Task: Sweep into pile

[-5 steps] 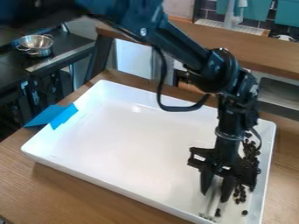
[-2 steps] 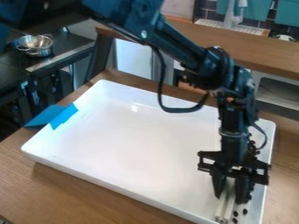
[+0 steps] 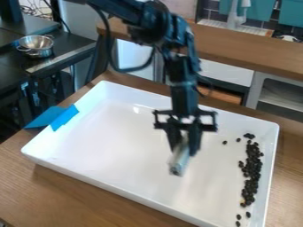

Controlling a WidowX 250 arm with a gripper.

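Over the middle of the white tray [image 3: 112, 137], my end effector [image 3: 184, 150] grips the pale bar [image 3: 178, 162], with the dark beans [image 3: 252, 170] off to its camera-right, strung lengthwise beside the tray's right wall.

A brown wood-grained table [image 3: 59, 195] is supporting a large white tray [image 3: 106, 185], which is lying flat, its raised rim running all around. The tray's corners are pointing towards 11, 2, 5 and 9 o'clock. Blue tape [image 3: 64, 118] is crossing the rim at 10 o'clock, extending outward.
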